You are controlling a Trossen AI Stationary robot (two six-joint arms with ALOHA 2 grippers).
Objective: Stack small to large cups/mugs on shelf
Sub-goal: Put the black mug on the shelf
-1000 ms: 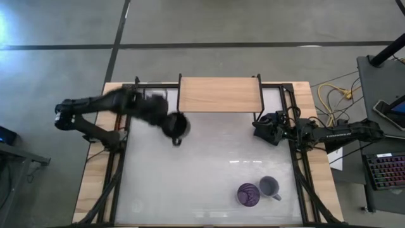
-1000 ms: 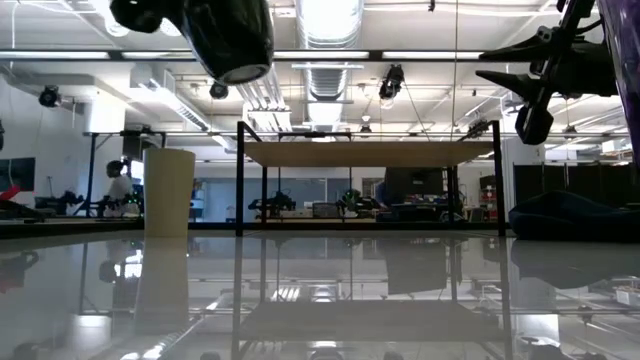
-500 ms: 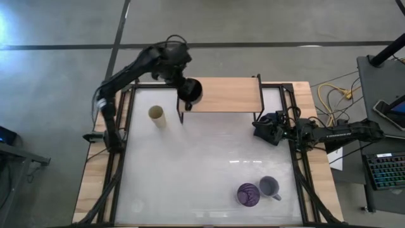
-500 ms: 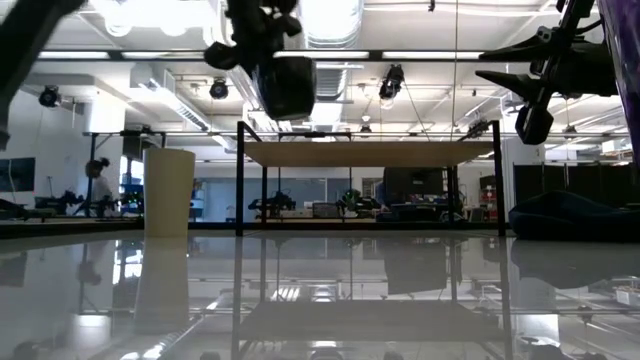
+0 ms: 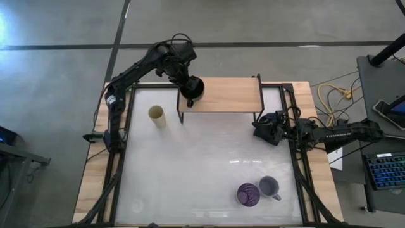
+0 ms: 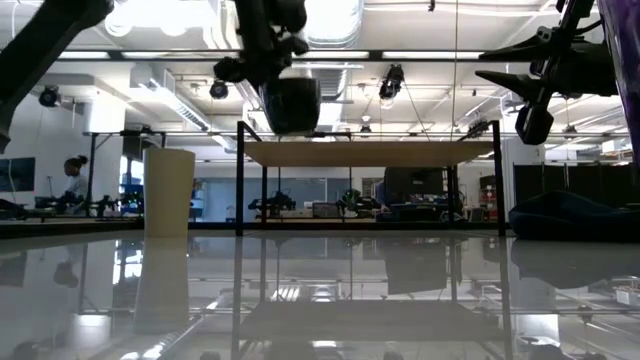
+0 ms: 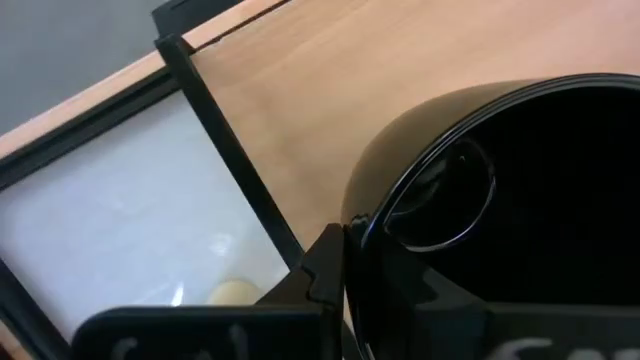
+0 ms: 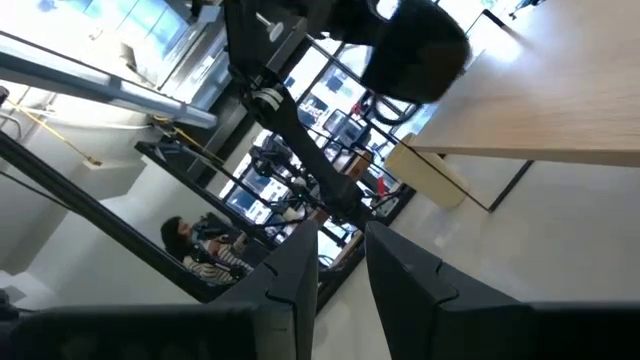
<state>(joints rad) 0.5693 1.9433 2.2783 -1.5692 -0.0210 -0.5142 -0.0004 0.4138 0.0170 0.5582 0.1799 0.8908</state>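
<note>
While the black mug (image 5: 193, 87) is held in the air just above the left end of the shelf (image 5: 228, 95), near the upper middle of the overhead frame, the left gripper (image 5: 188, 89) is pinching it by its rim. In the table-level view the black mug (image 6: 290, 104) hangs with its base just clear of the shelf's wooden top (image 6: 370, 152), close to the left legs. The left wrist view shows the mug's dark open mouth (image 7: 520, 210) filling the right side of the frame, with one dark finger (image 7: 325, 275) pressed to its outer wall and the light board behind it. The left arm rises from the left table edge, runs toward the upper middle of the overhead frame, then bends down to the mug. The cream cup (image 5: 157, 116) stands upright on the white table (image 5: 202, 171), just left of the shelf. The purple tumbler (image 5: 247, 194) and the lavender-grey mug (image 5: 269, 187) stand side by side at the lower right of the overhead frame, well apart from the shelf. The right gripper (image 5: 264, 128) waits at the right table edge, just right of the shelf; in the right wrist view its fingers (image 8: 300, 280) stand slightly apart with nothing between them.
</note>
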